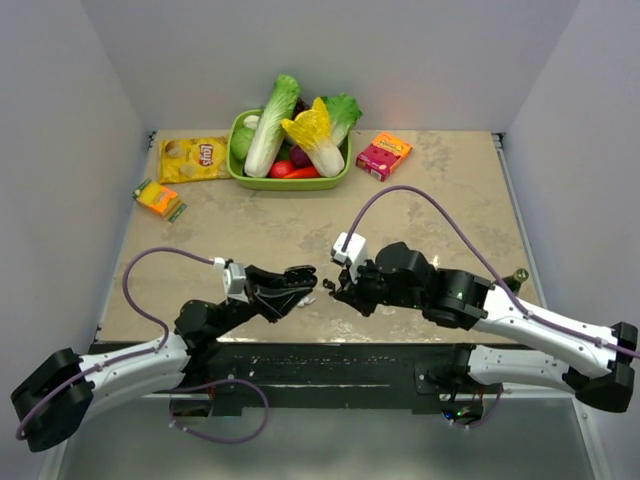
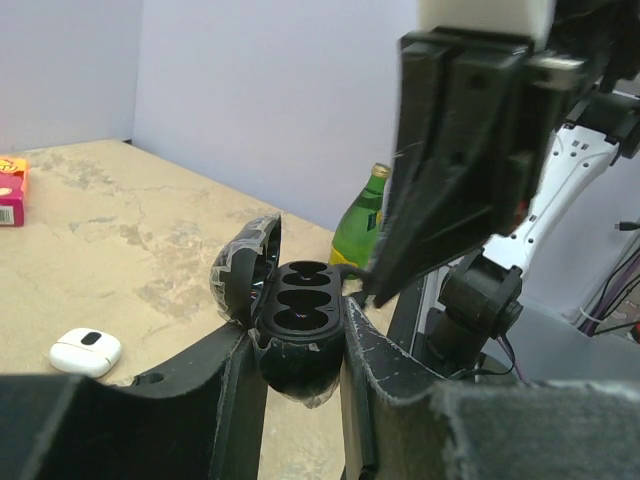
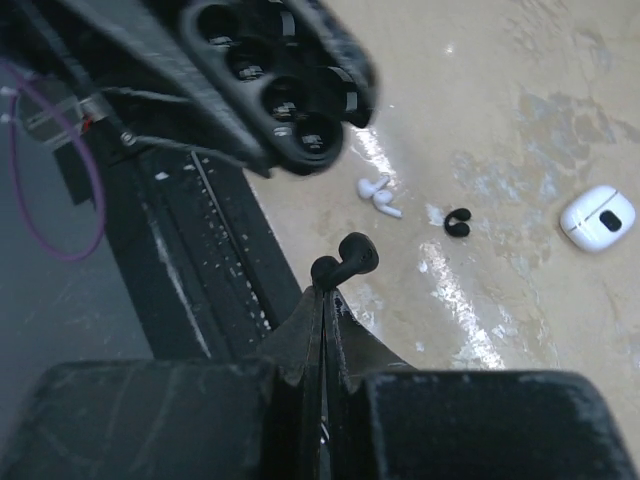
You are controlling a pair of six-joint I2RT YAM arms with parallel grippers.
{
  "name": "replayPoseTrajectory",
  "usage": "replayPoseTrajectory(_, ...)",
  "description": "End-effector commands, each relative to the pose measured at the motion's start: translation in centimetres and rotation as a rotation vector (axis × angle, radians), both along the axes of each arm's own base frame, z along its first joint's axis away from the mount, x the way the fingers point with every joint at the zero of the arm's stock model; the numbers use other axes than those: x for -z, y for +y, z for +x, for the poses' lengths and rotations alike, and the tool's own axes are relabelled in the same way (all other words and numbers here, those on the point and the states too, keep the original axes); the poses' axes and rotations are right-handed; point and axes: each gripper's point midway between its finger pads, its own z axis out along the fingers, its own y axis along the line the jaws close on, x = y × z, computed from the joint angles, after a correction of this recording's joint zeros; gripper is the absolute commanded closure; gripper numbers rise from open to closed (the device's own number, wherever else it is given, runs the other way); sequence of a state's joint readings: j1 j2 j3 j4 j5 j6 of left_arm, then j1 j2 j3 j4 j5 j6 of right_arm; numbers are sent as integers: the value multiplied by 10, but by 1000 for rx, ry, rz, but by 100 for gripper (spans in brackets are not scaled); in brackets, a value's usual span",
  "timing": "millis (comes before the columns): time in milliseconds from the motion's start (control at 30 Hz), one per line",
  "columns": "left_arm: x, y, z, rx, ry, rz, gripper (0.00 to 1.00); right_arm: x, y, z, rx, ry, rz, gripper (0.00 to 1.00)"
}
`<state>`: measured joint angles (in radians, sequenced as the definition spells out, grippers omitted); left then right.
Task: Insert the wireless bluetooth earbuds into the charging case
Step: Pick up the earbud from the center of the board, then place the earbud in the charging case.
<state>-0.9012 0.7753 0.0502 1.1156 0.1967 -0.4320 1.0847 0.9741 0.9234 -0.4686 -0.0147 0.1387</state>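
Grips an open black charging case [image 2: 300, 310] between the left fingers [image 2: 235, 400], which press tight on both its sides, lid tipped back toward 10 o'clock and dark wells facing up. Holds it raised above the tabletop [image 2: 120, 230], near the 6 o'clock edge in the top view. Pinches a black earbud [image 3: 345, 258] at the very tip of the right fingers [image 3: 300, 340], closed on it, just at 3 o'clock of the held case's rim in the left wrist view. Leaves on the tabletop, seen from the right wrist: a pair of white earbuds [image 3: 380, 196], a second black earbud [image 3: 457, 222] near them at 4 o'clock, and a closed white charging case [image 3: 598, 217] with a dark spot, farther out at 3 o'clock. Shows a green bottle [image 2: 360, 225] upright behind the held case, at 1 o'clock.
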Motion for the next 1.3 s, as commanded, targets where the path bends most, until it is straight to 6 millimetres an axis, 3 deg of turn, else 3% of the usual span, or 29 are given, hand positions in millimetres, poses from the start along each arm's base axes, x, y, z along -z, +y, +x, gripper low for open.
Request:
replayPoseTrajectory(0, 83, 19, -19, 30, 116, 109, 100, -13, -12, -25, -139, -62, -122, 100)
replayPoseTrajectory(200, 87, 17, -22, 69, 141, 122, 100, -41, -27, -31, -191, -139, -162, 100)
replayPoseTrajectory(300, 85, 11, -28, 124, 128, 137, 100, -44, -28, -36, -248, -168, -179, 100)
replayPoseTrajectory(567, 65, -7, -68, 405, 47, 133, 100, -55, -6, -73, -460, -157, -93, 100)
replayPoseTrajectory(833, 53, -10, -95, 593, -10, 107, 100, -43, 5, -88, -556, -106, -96, 100)
replayPoseTrajectory(1267, 22, -10, -108, 680, -134, 44, 100, -26, 8, -100, -603, -41, -137, 100)
